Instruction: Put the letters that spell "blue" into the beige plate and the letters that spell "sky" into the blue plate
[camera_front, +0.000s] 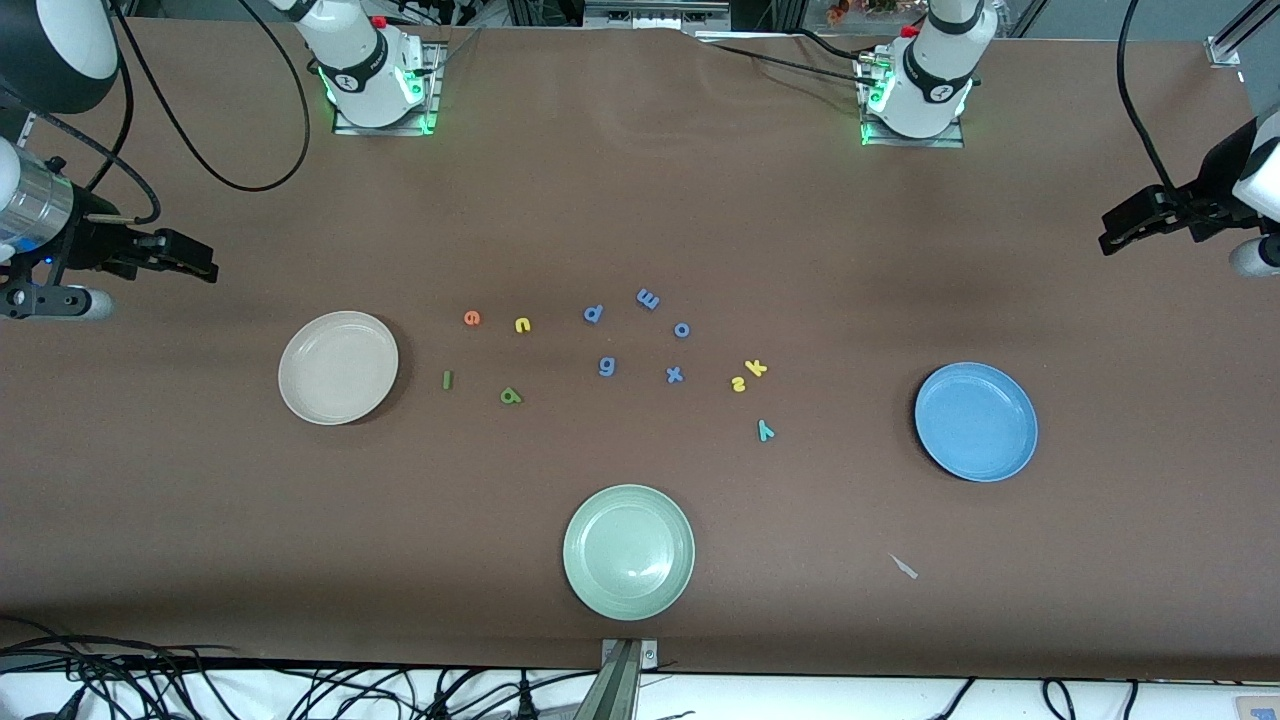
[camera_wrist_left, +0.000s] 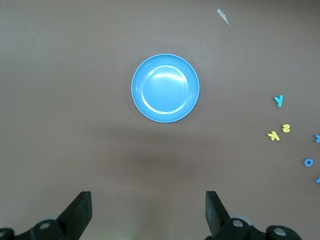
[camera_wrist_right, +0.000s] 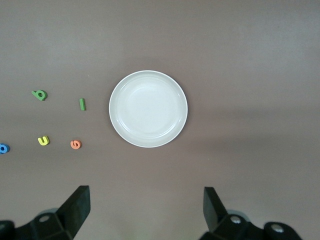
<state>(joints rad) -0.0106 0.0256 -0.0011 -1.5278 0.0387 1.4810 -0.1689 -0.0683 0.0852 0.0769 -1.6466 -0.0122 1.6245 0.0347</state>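
Mid-table, your letters sit loose between the plates: e, u, l and b near the beige plate; s, close to k, and y toward the blue plate. Both plates are bare. Left gripper and right gripper hang wide open, holding nothing. Watch out: grabbing s could drag k along, and that yellow u could get mistaken for sky stuff. Only the front view shows the green plate and all five blue letters; the wrist views show the jaws.

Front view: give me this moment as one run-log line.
left tool: open, waiting over table | right tool: open, waiting | beige plate: holds nothing | blue plate: holds nothing | letters: all on table
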